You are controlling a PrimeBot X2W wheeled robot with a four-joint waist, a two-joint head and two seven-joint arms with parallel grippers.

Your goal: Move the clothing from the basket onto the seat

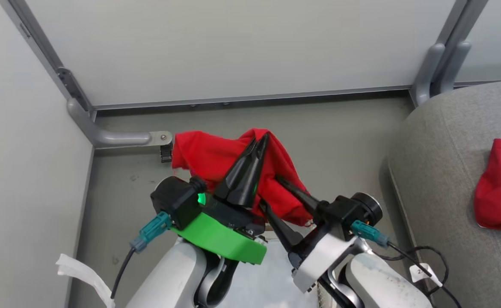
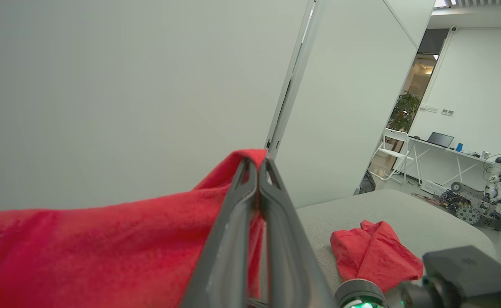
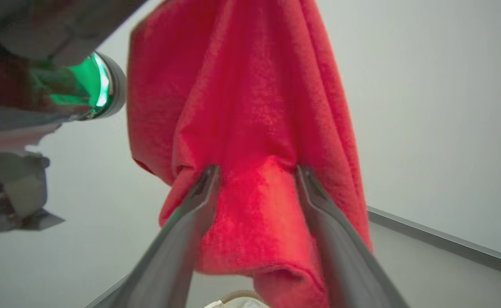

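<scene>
A red garment (image 1: 207,154) hangs in the air above the grey floor, pinched at its top fold by my left gripper (image 1: 261,139), which is shut on it. In the left wrist view the cloth (image 2: 105,248) drapes left from the closed fingertips of the left gripper (image 2: 256,161). My right gripper (image 1: 268,190) is open, its fingers spread around the garment's lower part (image 3: 241,85); the right gripper (image 3: 257,171) has cloth between its fingers. A second red garment (image 1: 500,188) lies on the grey seat (image 1: 438,171) at the right. A bit of the basket's brown rim (image 3: 241,295) peeks in below.
White partition walls close off the back and left, with a grey metal frame foot (image 1: 117,137) on the floor by the corner. A white strip (image 1: 83,273) lies at the lower left. Beyond the seat (image 2: 404,214) are a desk, a chair and another machine (image 2: 477,201).
</scene>
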